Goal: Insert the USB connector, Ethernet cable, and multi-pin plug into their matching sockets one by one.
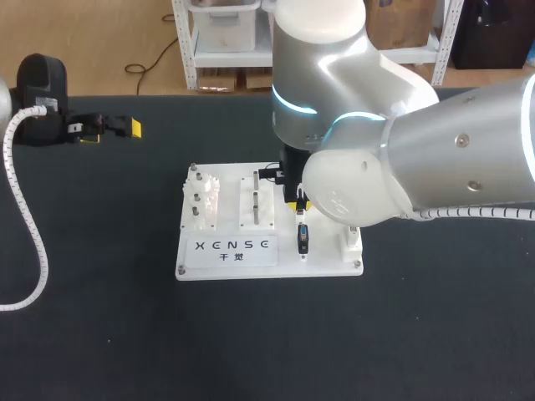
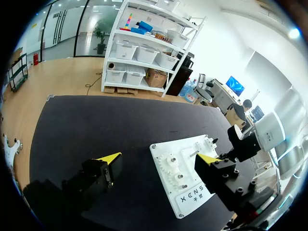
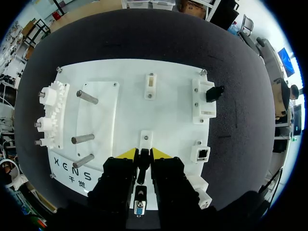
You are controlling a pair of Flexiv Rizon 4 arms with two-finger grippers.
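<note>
The right gripper (image 3: 143, 154) is clenched on the slim black Ethernet plug (image 3: 142, 169), with its yellow-tipped fingers pressing it from both sides. The plug is at its small white holder block (image 3: 146, 139) in the middle of the white plastic board (image 3: 122, 120), which lies on the black worktop (image 1: 435, 334). The nose does not yet touch the socket mouth. The step in hand looks like seating the Ethernet plug, the second of the three insertions.

To do it well, the connector's long axis should line up squarely with the slot before any push, since a slight twist would likely jam it on the rim. The advance should be slow and straight, with the grip kept firm so the plug does not slide back between the fingers. The gripper should let go only once the plug is fully home.

The grey multi-pin plug with a blue face (image 3: 139, 208) lies on the board under the right gripper, near the front edge. The square Ethernet socket (image 3: 199, 154) sits just beside it, towards the board's edge. The left gripper (image 1: 109, 127) is released and holds nothing, and it hangs over the worktop well apart from the board.
</note>
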